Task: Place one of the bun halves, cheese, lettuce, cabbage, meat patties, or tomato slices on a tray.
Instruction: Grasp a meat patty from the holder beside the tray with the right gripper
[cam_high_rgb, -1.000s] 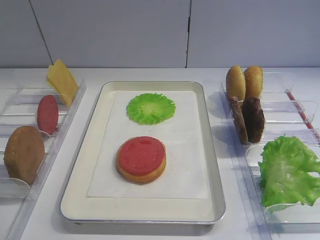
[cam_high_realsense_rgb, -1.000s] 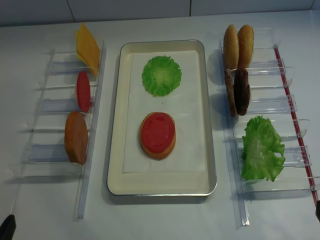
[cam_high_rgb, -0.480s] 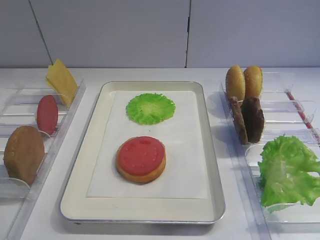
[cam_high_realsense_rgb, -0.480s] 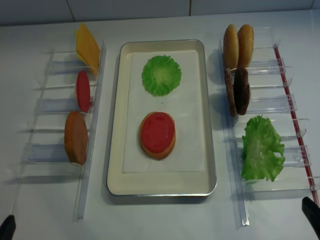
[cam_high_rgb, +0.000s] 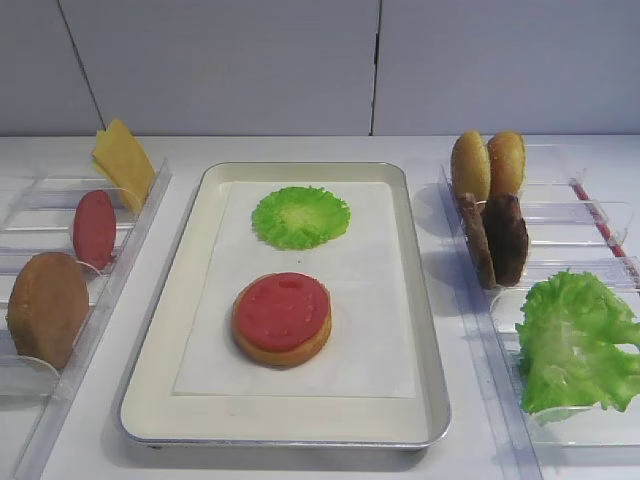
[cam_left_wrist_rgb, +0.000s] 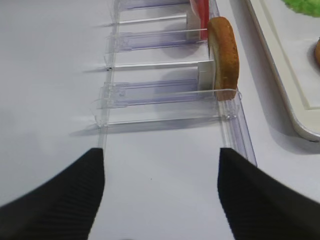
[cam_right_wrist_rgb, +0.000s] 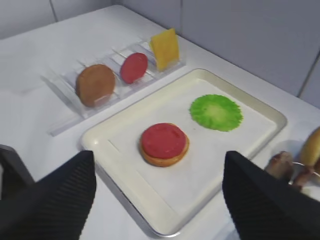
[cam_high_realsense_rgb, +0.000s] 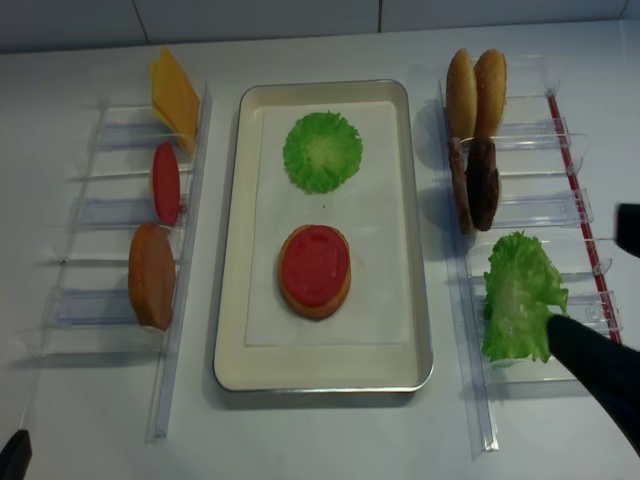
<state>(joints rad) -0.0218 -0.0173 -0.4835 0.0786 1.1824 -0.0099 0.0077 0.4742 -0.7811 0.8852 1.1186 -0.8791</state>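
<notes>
The silver tray (cam_high_rgb: 190, 300) holds a bun half topped with a tomato slice (cam_high_rgb: 282, 310) and a flat frilly green cabbage disc (cam_high_rgb: 300, 216). In the left rack stand the cheese (cam_high_rgb: 123, 160), a tomato slice (cam_high_rgb: 94, 228) and a bun half (cam_high_rgb: 46, 308). The right rack carries two bun halves (cam_high_rgb: 488, 163), the meat patties (cam_high_rgb: 495, 240) and the lettuce (cam_high_rgb: 575, 340). My right gripper (cam_high_realsense_rgb: 585, 270) is open and empty, high over the lettuce end of that rack, one finger (cam_high_realsense_rgb: 595, 362) beside the leaf. My left gripper (cam_left_wrist_rgb: 160, 155) is open and empty over bare table, short of the left rack.
Clear plastic racks (cam_high_realsense_rgb: 120, 310) flank the tray on both sides. A red strip (cam_high_realsense_rgb: 570, 150) runs along the right rack's outer edge. White table surface lies in front of the tray, and a grey wall stands behind.
My right gripper has come up into the overhead view from the bottom right corner, toward the lettuce. The left gripper and all the food have stayed put.
</notes>
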